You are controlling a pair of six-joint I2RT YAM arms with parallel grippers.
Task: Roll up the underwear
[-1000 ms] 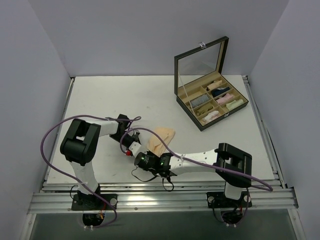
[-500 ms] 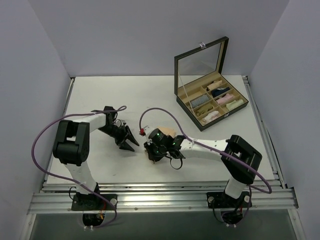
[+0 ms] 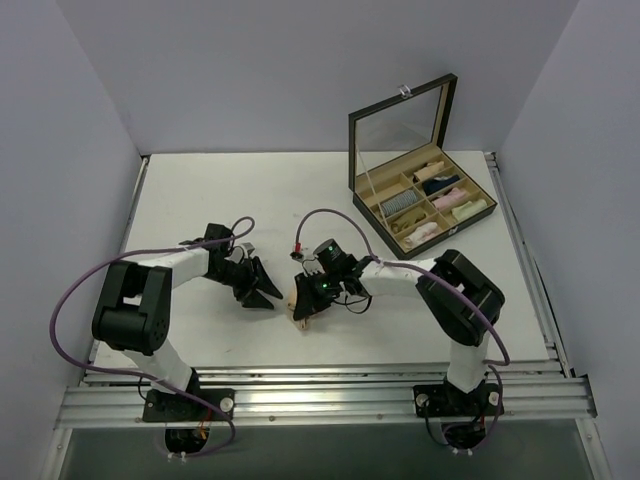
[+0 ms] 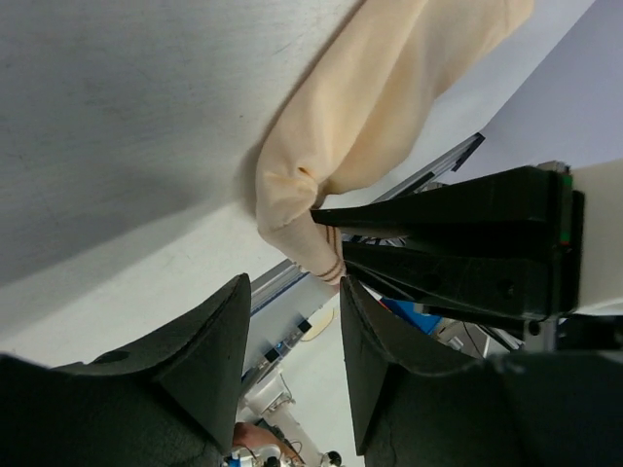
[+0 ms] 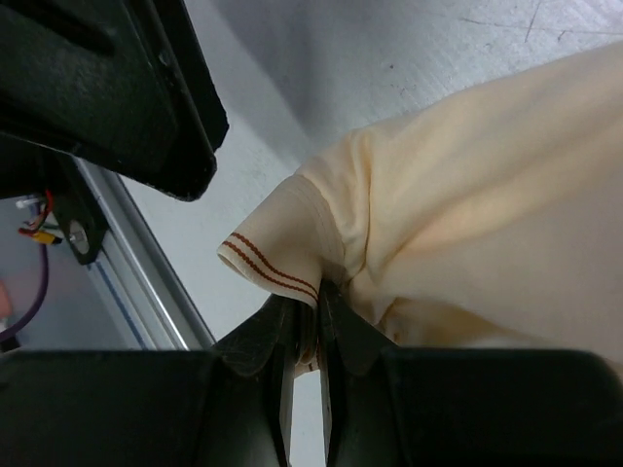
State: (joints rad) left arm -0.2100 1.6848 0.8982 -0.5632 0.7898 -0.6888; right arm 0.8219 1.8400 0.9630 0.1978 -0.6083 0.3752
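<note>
underwear (image 5: pixel 467 195), striped hem (image 5: pixel 268 263) pinched by right fingers (image 5: pixel 255 342), seen only from wrists

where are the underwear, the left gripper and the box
underwear (image 5: pixel 467 185): right wrist view, middle of the cloth
left gripper (image 4: pixel 292 287): left wrist view, between its fingertips
box (image 3: pixel 449 234): top view, front wall

White flat tabletop (image 3: pixel 250 190), enclosed by pale grey walls (image 3: pixel 300 70), with an aluminium rail (image 3: pixel 320 400) along its near edge. Far right: black compartmented box (image 3: pixel 378 228), glass-paned lid (image 3: pixel 400 135) raised upright, holding rolled cloths: grey (image 3: pixel 400 203), dark (image 3: pixel 438 185), pink (image 3: pixel 447 196).
</note>
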